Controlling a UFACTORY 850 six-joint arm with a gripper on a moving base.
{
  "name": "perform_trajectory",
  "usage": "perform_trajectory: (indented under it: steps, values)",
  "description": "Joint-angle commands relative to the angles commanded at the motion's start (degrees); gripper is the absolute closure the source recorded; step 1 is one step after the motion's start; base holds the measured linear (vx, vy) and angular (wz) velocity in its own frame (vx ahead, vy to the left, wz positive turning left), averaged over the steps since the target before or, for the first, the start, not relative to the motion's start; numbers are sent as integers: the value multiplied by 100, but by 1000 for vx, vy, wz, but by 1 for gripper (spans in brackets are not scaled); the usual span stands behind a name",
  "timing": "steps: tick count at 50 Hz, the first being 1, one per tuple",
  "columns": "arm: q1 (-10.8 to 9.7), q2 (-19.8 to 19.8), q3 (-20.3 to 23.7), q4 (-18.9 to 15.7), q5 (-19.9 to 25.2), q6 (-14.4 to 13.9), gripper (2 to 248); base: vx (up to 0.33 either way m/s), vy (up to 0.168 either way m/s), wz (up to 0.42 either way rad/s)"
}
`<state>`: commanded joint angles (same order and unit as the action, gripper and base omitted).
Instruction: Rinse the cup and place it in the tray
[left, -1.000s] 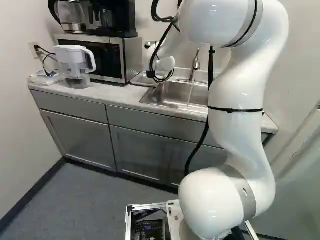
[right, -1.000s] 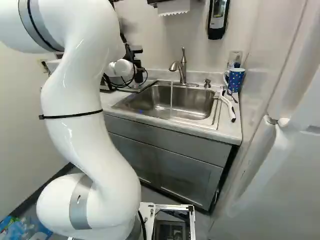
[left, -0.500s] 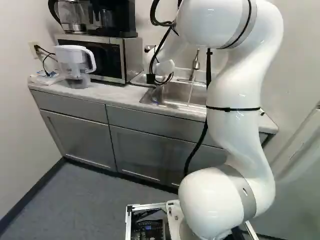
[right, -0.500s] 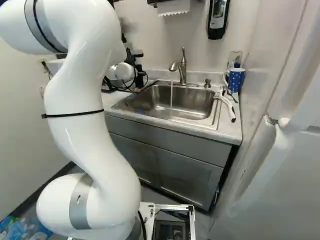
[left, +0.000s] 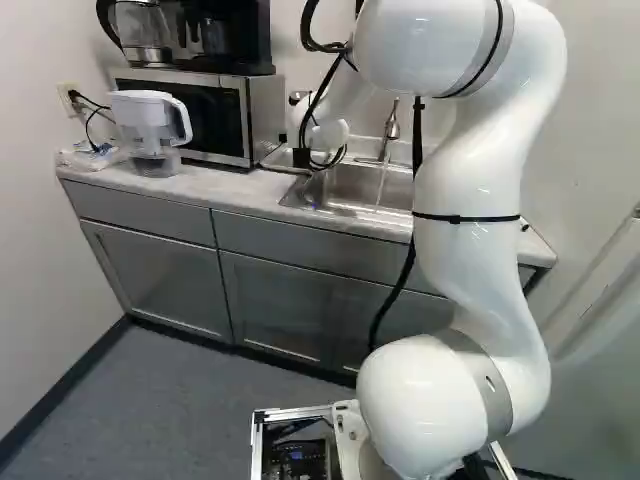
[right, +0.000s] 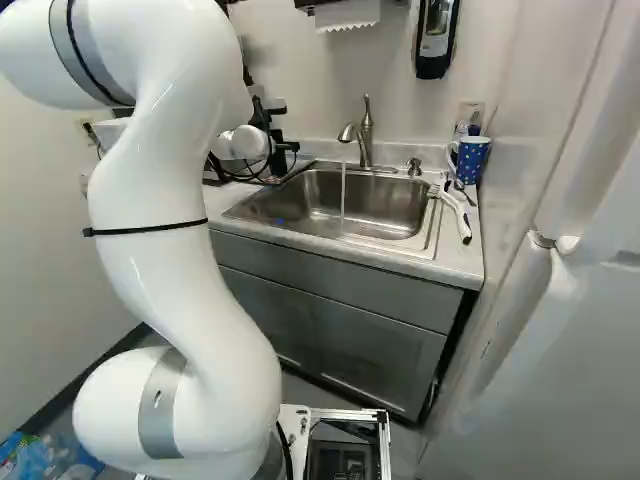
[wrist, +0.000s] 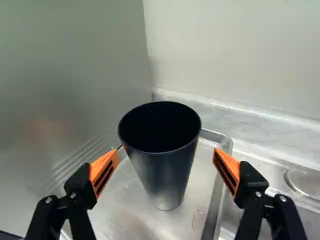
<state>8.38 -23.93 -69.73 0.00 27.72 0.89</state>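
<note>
While the cup (wrist: 167, 170) stood upright in the tray (wrist: 215, 207), its mouth faced upward. The gripper's (right: 270, 122) fingers were apart beside it.

From behind the arm (left: 480, 200), to its left and right, we look ahead and down, well back from the countertop (left: 235, 192). Both base views share its front edge, its right front corner, the sink (right: 400, 205) and the faucet (right: 366, 140). From the wrist we look close over the tray's (wrist: 219, 175) far corner, angled down, facing the wall (wrist: 235, 55).
</note>
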Motion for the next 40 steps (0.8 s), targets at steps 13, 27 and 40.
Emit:
perform_trajectory:
  steps: [13, 27, 40]
  values:
    - [0, 94, -30, 0, 0, 0, 3, 0, 0, 0]
    - [0, 200, -75, 0, 0, 0, 3, 0, 0, 0]
    - [0, 293, -125, 0, 0, 0, 3, 0, 0, 0]
